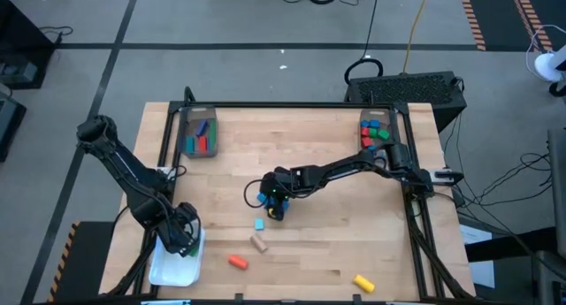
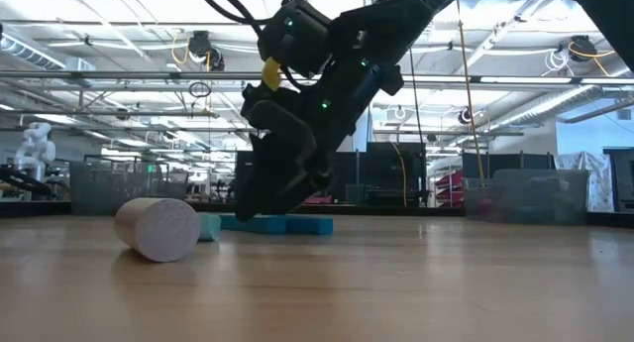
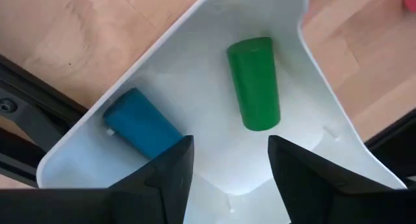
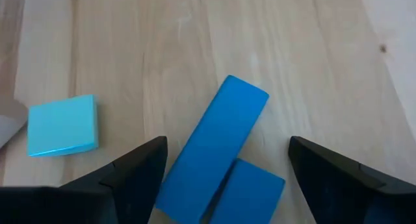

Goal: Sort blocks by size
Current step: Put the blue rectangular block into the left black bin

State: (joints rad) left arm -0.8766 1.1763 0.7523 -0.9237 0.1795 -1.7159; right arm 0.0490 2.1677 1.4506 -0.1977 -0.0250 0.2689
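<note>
The right gripper [image 4: 224, 185] hangs low over the middle of the table [image 1: 336, 243], fingers spread wide and holding nothing. Between them lies a long blue bar [image 4: 214, 146], flat on the wood, its long axis slanting diagonally across the gap between the fingers; a shorter blue block [image 4: 250, 188] lies touching its side. Just beside these sits a flat light blue square block [image 4: 63, 124], apart from the bar. In the low view a tan cylinder [image 2: 158, 228] lies on its side, round end toward the camera, in front of the gripper. A red-orange block [image 1: 237, 262] and a yellow block [image 1: 363, 282] lie nearer the front edge, well apart.

The left gripper [image 3: 227, 165] hovers over a white tray [image 3: 325, 120] at the front left corner, fingers moderately apart and empty. In the tray a green cylinder [image 3: 253, 81] and a dark blue block [image 3: 140, 123] lie on their sides, apart.

At the back, a left bin [image 1: 200, 133] and a right bin [image 1: 375, 131] hold sorted blocks. No writing is legible.
</note>
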